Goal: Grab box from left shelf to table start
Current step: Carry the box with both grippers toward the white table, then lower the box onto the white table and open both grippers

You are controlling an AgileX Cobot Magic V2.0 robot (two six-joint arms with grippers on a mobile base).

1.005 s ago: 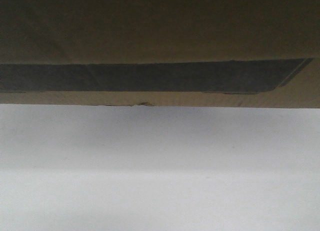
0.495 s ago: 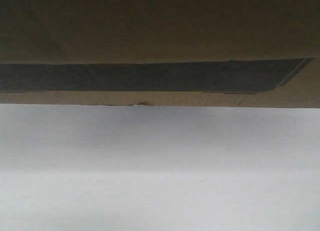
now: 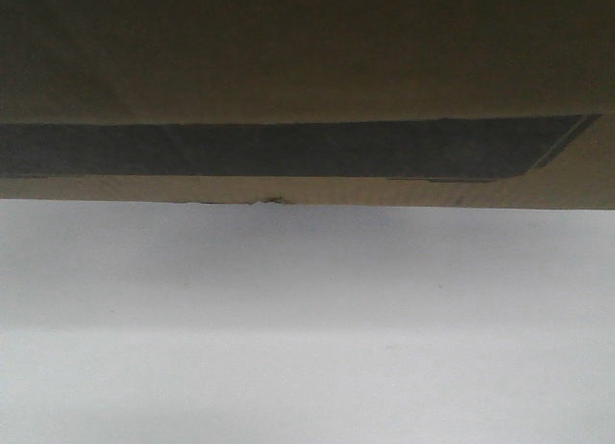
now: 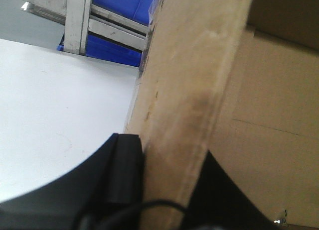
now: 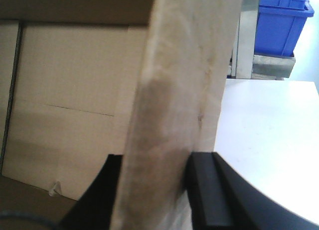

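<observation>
Finding 1, location. The box (image 3: 307, 79) fills the upper half of the front view, its black printed panel (image 3: 288, 148) running as a band from the left edge almost to the right edge. The white tabletop (image 3: 307, 348) fills the lower half. A soft shadow lies under the carton's bottom edge. Whether that edge rests on the surface or hangs just above it cannot be told.

Finding 2, grip. In the left wrist view the left jaws are narrow and clamped across an upright cardboard wall (image 4: 189, 90), with one black pad (image 4: 124, 175) on the outer face and the other inside the carton. In the right wrist view the right jaws hold the opposite wall (image 5: 179, 80) the same way.

Finding 3, governing relation. The carton lies between the two arms, its long axis running from one set of jaws to the other, so neither arm is nearer. Each wall rises straight between its pads.

Finding 4, surroundings. The left shelf (image 4: 79, 21) and its blue bins (image 4: 124, 3) stand beyond the tabletop, at the upper left of the left wrist view, apart from the carton.

Assessment: the carry appears nearly complete. Setting down calls for both arms to descend together, keeping the long axis level.
</observation>
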